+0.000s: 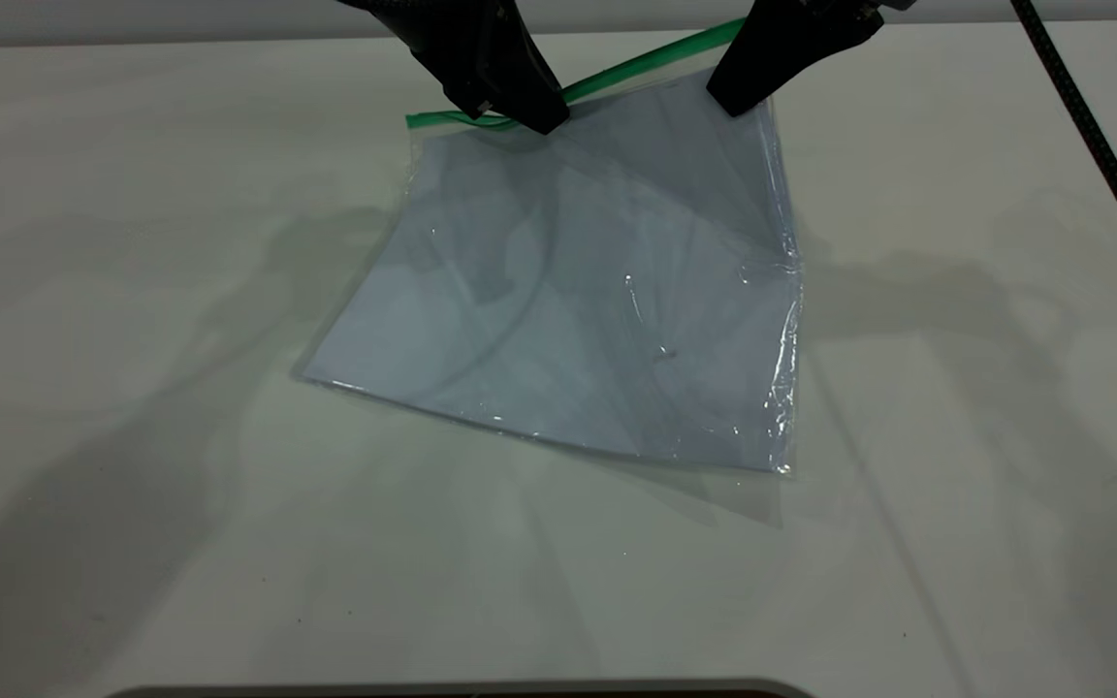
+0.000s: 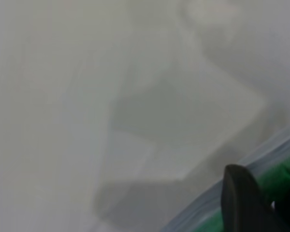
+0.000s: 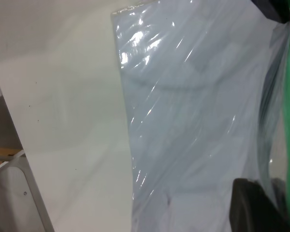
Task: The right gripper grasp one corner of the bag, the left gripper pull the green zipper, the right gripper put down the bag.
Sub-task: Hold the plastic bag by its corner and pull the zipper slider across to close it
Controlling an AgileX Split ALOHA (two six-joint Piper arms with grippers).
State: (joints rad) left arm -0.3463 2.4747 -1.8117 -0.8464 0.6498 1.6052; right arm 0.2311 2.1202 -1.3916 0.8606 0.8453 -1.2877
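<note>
Lying near the far edge of the white bench (image 1: pixel 132 291), the large clear plastic bag (image 1: pixel 578 291) of white sheets has its green zipper strip (image 1: pixel 617 78) between the closing fingers of the black left gripper (image 1: pixel 520 109) and its far right corner clamped by the black right gripper (image 1: pixel 735 97).

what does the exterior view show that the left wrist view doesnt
Only the exterior view shows the whole bag lying on the table, its far edge lifted, the right gripper at the bag's far right corner, and a black cable.

Only the left wrist view shows the left gripper close up against the strip.

Both show the left gripper, the green zipper and clear plastic beside it.
</note>
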